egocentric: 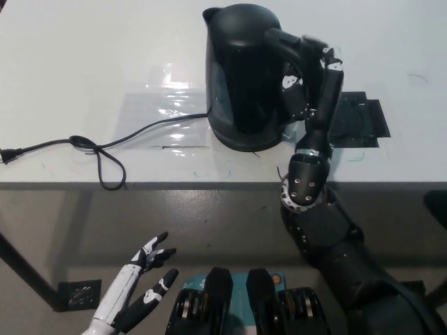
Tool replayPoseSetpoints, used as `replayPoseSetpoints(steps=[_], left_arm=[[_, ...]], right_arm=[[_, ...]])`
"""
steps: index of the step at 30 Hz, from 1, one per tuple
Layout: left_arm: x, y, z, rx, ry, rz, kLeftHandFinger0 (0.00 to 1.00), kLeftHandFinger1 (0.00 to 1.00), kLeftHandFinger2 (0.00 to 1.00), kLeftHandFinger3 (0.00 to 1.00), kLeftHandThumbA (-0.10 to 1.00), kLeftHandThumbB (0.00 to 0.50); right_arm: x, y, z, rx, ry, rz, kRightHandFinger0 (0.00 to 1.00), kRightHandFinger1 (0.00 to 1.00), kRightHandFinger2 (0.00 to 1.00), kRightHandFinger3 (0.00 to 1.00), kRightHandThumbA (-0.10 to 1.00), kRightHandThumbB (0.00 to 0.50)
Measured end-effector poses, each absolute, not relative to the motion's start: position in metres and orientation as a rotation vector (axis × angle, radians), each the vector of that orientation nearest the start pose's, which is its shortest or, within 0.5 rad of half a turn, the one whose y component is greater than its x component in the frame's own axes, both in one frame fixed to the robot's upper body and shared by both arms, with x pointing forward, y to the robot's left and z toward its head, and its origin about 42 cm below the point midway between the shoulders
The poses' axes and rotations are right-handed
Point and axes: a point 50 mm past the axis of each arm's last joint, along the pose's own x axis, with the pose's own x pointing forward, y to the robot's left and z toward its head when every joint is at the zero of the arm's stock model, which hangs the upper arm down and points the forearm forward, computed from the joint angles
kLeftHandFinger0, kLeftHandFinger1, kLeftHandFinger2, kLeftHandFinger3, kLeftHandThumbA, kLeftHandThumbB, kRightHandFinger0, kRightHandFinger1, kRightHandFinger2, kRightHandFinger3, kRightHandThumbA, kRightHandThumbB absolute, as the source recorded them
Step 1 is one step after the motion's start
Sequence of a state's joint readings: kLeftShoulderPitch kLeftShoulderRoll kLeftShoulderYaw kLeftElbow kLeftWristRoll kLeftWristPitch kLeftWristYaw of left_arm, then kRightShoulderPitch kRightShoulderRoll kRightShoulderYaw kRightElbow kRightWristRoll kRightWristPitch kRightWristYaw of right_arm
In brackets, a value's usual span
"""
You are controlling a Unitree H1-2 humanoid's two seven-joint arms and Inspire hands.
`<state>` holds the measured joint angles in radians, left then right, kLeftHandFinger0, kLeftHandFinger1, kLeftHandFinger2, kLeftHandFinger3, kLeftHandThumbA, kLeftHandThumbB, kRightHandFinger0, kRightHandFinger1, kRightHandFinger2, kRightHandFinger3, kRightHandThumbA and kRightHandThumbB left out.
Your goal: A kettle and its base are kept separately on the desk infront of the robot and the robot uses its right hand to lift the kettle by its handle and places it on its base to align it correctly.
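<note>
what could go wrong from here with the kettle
1. The kettle stands close to the desk's front edge; a nudge from the right hand at its handle might push it off.
2. The power cord loops at that edge and could snag.
3. The base is hidden under the kettle, so alignment cannot be confirmed.

The left hand rests low, open.

A glossy black kettle (pixel 241 77) stands upright near the front edge of the white table (pixel 84 63), its base hidden beneath it, handle (pixel 285 38) right, black power cord (pixel 105 143) trailing left.
</note>
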<state>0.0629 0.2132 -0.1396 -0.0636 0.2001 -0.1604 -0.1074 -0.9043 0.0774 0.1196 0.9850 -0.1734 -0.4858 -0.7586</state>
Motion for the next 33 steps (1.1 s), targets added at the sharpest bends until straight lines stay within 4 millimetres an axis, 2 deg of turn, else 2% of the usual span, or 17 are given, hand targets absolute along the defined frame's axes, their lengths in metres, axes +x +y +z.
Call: replayPoseSetpoints(steps=[3,9,13,19,26,30,31,33], left_arm=[[0.258,0.234,0.103,0.400,-0.136,-0.276,0.89,0.87,0.83,0.97,0.83,0.060],[0.258,0.234,0.103,0.400,-0.132,-0.275,0.88,0.86,0.84,0.96,0.79,0.048],[0.258,0.234,0.103,0.400,-0.131,-0.275,0.87,0.86,0.84,0.96,0.78,0.050],[0.258,0.234,0.103,0.400,-0.131,-0.275,0.86,0.84,0.82,0.93,0.70,0.028],[0.258,0.234,0.102,0.400,-0.130,-0.276,0.87,0.85,0.84,0.93,0.73,0.044],[0.258,0.234,0.102,0.400,-0.130,-0.276,0.86,0.84,0.83,0.93,0.70,0.046],[0.258,0.234,0.102,0.400,-0.130,-0.276,0.86,0.84,0.83,0.93,0.70,0.047],[0.258,0.234,0.102,0.400,-0.130,-0.276,0.85,0.84,0.83,0.93,0.69,0.051]], right_arm=[[0.506,-0.101,0.215,-0.091,-0.448,-0.303,1.00,1.00,1.00,1.00,0.81,0.500],[0.509,-0.114,0.210,-0.108,-0.427,-0.239,1.00,1.00,1.00,1.00,0.82,0.500],[0.512,-0.121,0.211,-0.105,-0.415,-0.187,1.00,1.00,1.00,1.00,0.80,0.500],[0.513,-0.129,0.213,-0.084,-0.399,-0.123,1.00,1.00,1.00,1.00,0.77,0.500],[0.510,-0.135,0.215,-0.008,-0.368,-0.053,1.00,1.00,1.00,1.00,0.77,0.500],[0.508,-0.136,0.217,0.042,-0.354,-0.019,1.00,1.00,1.00,1.00,0.93,0.500],[0.506,-0.137,0.220,0.063,-0.354,0.003,1.00,1.00,1.00,1.00,1.00,0.500],[0.504,-0.137,0.224,0.089,-0.354,0.027,1.00,1.00,1.00,1.00,1.00,0.500]])
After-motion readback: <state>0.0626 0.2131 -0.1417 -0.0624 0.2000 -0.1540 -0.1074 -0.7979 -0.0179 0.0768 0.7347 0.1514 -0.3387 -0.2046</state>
